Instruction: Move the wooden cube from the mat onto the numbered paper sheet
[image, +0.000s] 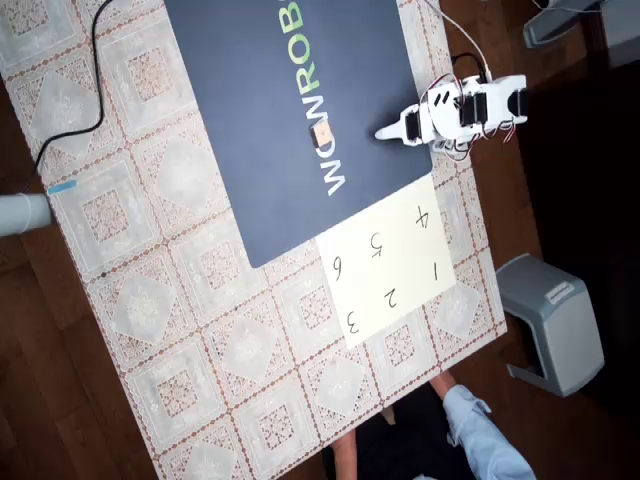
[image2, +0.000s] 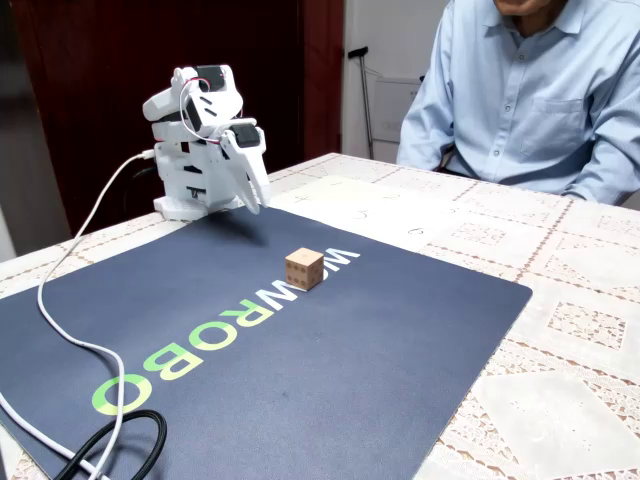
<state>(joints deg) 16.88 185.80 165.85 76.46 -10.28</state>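
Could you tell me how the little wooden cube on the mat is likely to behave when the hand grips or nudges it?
The wooden cube looks rigid and probably light. Flat faces suggest sliding or tipping on the mat, not rolling.

On the mat (image: 270, 120) we read big lettering, "WOWROB" in the overhead view with the rest cut off by the picture's edge; the first letters are white, the later ones green. In the fixed view the same word on the mat (image2: 300, 370) runs away from the camera, "ROBO" in green nearest us, the white letters partly behind the wooden cube (image2: 303, 268). On the numbered paper sheet (image: 395, 262) we read handwritten 1, 2, 3, 4, 5, 6.
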